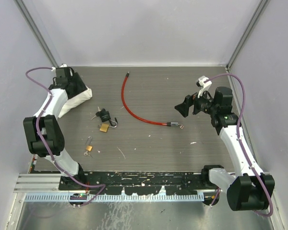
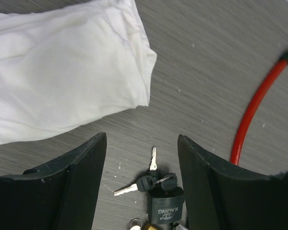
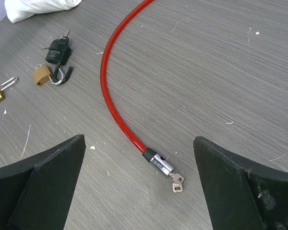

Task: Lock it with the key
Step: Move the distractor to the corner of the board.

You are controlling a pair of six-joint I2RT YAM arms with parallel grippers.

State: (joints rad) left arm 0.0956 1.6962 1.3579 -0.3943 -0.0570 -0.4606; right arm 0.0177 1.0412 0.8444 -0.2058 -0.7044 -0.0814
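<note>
Left gripper (image 2: 141,139): jaws moderately apart, empty, touching nothing. Black padlock (image 2: 167,207) with keys (image 2: 145,183) lies on the table at bottom centre of the left wrist view, framed between the fingers.

Right gripper (image 3: 139,140): jaws wide, empty. Red cable-lock barrel (image 3: 161,164), key (image 3: 177,182) inserted, lies lower centre of the right wrist view.

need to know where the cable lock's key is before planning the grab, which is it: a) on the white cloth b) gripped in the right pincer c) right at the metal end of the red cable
c: the small key sits at the silver lock barrel on the end of the red cable, while the right pincer hangs open with nothing in it.
</note>
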